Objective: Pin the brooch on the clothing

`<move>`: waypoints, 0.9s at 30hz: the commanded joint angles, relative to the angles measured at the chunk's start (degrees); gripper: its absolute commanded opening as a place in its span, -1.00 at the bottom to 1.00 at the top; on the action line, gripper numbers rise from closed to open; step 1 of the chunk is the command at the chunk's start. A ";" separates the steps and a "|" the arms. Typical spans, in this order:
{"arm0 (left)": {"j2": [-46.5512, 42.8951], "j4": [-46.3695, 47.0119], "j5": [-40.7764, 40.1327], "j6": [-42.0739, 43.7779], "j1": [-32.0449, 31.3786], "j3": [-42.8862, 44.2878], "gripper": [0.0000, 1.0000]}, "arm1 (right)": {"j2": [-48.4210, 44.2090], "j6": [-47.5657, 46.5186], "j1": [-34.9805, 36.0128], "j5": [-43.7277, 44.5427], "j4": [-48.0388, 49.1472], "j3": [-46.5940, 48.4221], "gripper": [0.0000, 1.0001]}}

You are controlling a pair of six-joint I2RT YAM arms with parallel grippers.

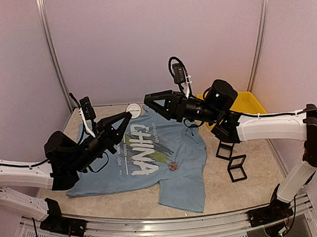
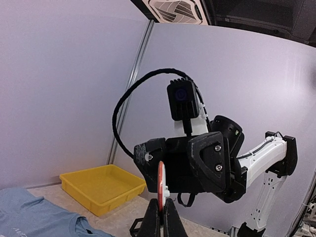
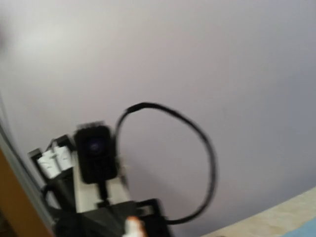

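Observation:
The brooch (image 2: 160,180), a round red disc with a white back, stands edge-on between my left gripper's (image 2: 161,203) shut fingers. In the top view it shows as a white disc (image 1: 133,109), lifted above the back edge of the clothing (image 1: 175,189), a light blue T-shirt with white "CHINA" lettering lying flat on the table. My right gripper (image 1: 150,105) faces the brooch from the right, a short gap away, its fingers (image 2: 213,159) apart with nothing between them. The right wrist view is blurred; it shows the brooch (image 3: 132,227) at its bottom edge, not its own fingers.
A yellow tray (image 1: 249,100) sits at the back right. Two black square frames (image 1: 236,168) stand on the table right of the shirt. A small reddish spot (image 1: 173,165) shows on the shirt's chest. Grey walls enclose the table on three sides.

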 commanded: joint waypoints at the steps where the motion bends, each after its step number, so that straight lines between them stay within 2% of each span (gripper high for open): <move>1: 2.08 5.94 2.48 -0.25 -0.36 3.37 -1.00 | -0.66 -0.30 2.94 0.19 2.11 1.36 -0.10; 6: 3.21 7.56 4.41 -0.71 -0.43 4.51 -1.00 | -0.91 -1.42 3.46 1.02 0.99 0.94 -0.10; 19: 5.50 8.71 5.48 -2.12 -0.44 5.28 -1.00 | 0.67 -4.06 4.77 -1.41 -1.84 4.40 -0.82; 23: 5.44 9.50 5.85 -2.14 -0.44 5.13 -1.00 | 1.06 -4.13 4.82 -2.10 -1.87 4.36 -0.66; 27: 4.81 9.96 5.32 -1.42 -0.43 4.78 -1.00 | 0.58 -4.63 4.80 -2.12 -2.19 3.94 -0.40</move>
